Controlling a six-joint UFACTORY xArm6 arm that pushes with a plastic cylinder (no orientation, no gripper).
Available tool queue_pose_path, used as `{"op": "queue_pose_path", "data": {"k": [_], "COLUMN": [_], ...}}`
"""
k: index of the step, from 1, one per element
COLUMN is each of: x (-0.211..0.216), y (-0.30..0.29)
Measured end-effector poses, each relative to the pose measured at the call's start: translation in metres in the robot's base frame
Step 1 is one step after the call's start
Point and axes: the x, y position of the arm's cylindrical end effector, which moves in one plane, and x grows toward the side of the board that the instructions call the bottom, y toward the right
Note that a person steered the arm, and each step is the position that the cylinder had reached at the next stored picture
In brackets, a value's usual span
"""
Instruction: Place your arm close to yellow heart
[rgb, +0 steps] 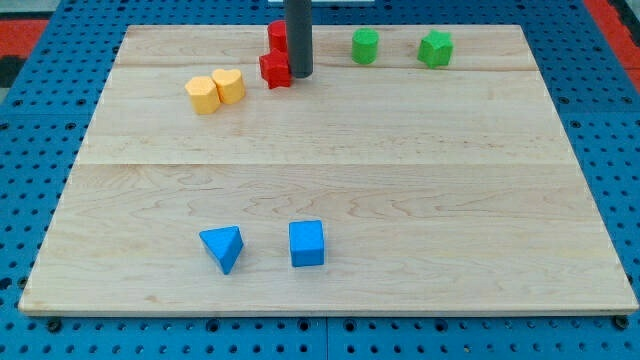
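Wooden board (330, 180): my tip (300, 75) touches red block (275, 69), yellow heart (229, 86) nearby, holding nothing

Board (330, 170): pale wood, visible grain, smooth matt, made of joined planks (seams show). Blocks look like matt painted or plastic solids, e.g. yellow heart (229, 86), blue cube (307, 244). Rod (299, 35): dark grey, slight sheen, prob. metal. Blue pegboard (610, 120) underneath, w/ regular holes.
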Motion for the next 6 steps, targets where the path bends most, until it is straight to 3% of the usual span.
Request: {"op": "queue_pose_path", "data": {"k": [1,6], "x": [0.059,0.069], "y": [0.002,-0.058]}}
